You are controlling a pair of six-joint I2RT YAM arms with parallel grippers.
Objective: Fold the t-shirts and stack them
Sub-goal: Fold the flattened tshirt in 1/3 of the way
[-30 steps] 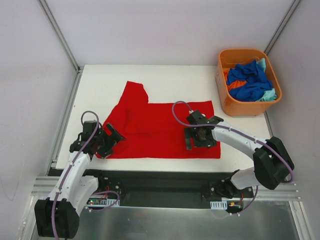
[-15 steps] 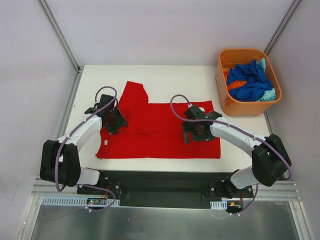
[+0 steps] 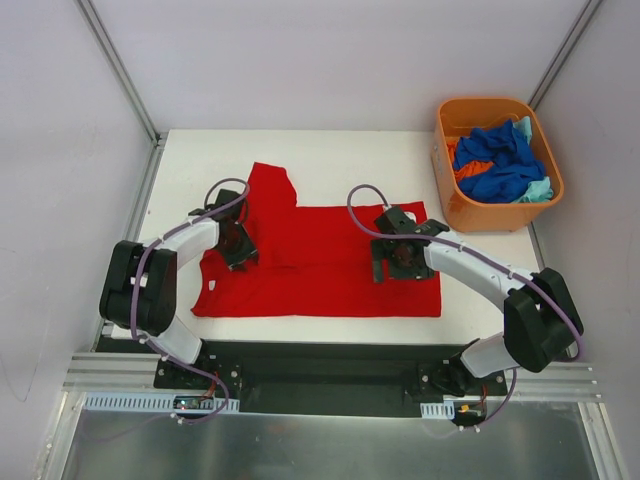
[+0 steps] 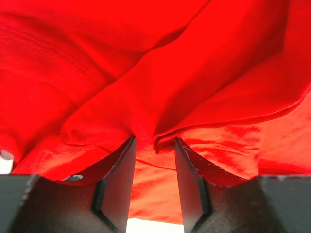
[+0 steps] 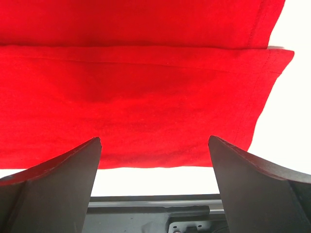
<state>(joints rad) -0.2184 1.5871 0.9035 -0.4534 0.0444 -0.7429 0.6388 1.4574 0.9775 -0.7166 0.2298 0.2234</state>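
A bright red t-shirt (image 3: 320,262) lies spread flat on the white table (image 3: 350,150), one sleeve pointing to the far side. My left gripper (image 3: 238,246) is down on the shirt's left part, below that sleeve. In the left wrist view its jaws (image 4: 154,143) stand narrow, with a bunched fold of the red t-shirt (image 4: 146,97) between the tips, not yet pinched. My right gripper (image 3: 400,262) hovers over the shirt's right part with jaws wide open (image 5: 154,145); the red t-shirt's hem (image 5: 146,111) lies under them, untouched.
An orange plastic tub (image 3: 470,215) stands at the back right of the table, holding crumpled royal blue (image 3: 495,165), orange (image 3: 465,172) and pale teal (image 3: 540,190) t-shirts. Metal frame posts rise at both far corners. The table's near edge runs just below the shirt.
My left arm swung from the shirt's near-left corner up onto the cloth below the sleeve, and its jaws narrowed onto a fold. The right gripper barely shifted and stayed open.
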